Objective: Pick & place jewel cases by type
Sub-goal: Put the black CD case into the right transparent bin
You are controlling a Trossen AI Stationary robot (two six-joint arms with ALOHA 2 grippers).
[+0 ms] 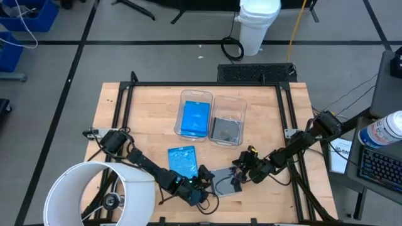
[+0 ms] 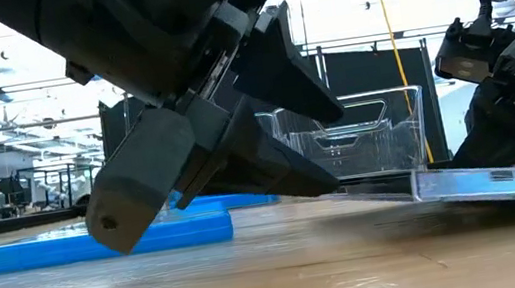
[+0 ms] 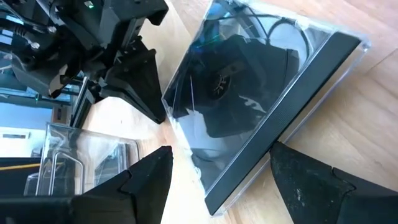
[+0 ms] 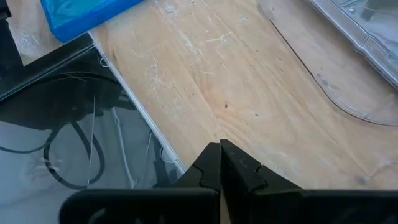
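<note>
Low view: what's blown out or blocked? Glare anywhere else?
Low view: the windows behind are overexposed and the left arm's dark bulk fills the foreground, with the blue jewel case behind it. Left wrist view: the smoky jewel case mirrors the gripper. High view: evenly lit.

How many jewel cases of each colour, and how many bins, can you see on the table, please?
Blue jewel cases: 2, one in the left bin, one loose
Dark grey jewel cases: 2, one in the right bin, one loose
Clear bins: 2
Total: 6
</note>
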